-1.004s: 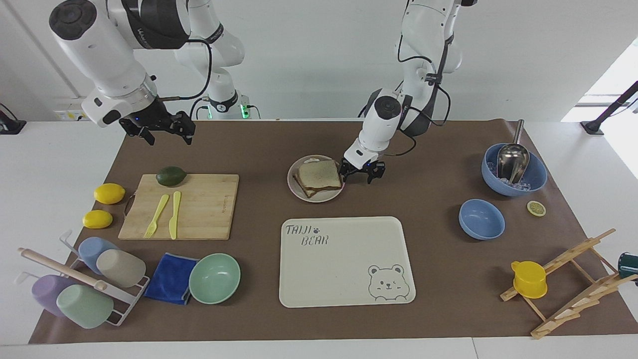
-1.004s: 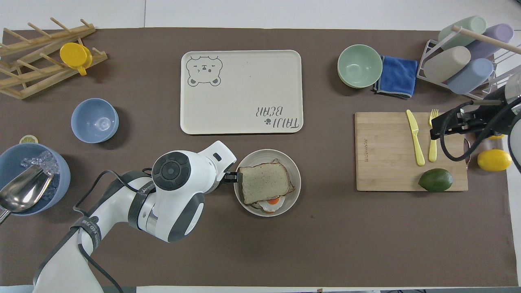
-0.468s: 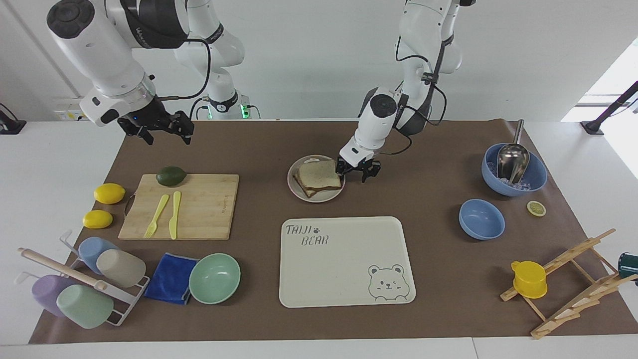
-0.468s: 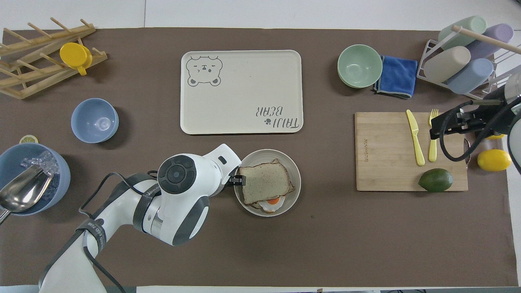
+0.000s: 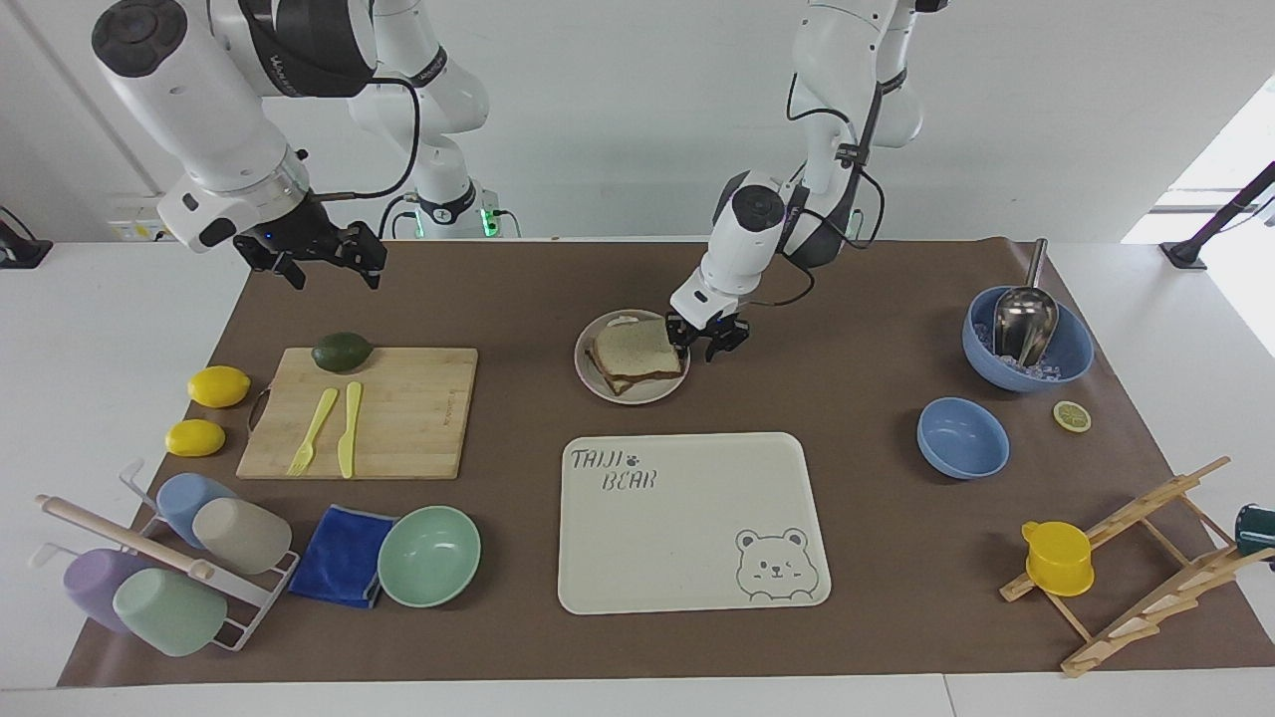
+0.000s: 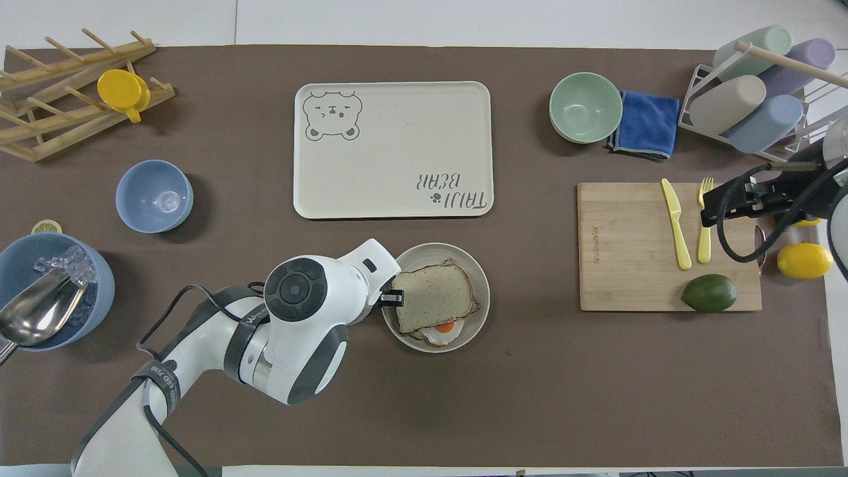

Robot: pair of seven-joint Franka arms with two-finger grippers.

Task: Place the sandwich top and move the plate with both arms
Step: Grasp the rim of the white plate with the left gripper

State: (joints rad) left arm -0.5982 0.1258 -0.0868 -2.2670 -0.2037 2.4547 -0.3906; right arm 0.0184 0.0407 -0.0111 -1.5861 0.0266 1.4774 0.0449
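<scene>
We, 2 white arms, work the table: the right gripper [image 5: 319, 261] hangs spread over the mat by the cutting board [image 5: 369, 413]; the left gripper [image 5: 707, 337], fingers apart, has edged onto the plate [image 5: 590, 376] rim. The sandwich top [image 5: 637, 349], soft and light, sits placed; we judge the stiff, slippery plate wants rim grips.

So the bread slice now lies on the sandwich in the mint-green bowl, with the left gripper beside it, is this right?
Not the mint-green bowl. The facing view shows the sandwich top lying on the sandwich in the plate, with the left gripper beside it.
</scene>
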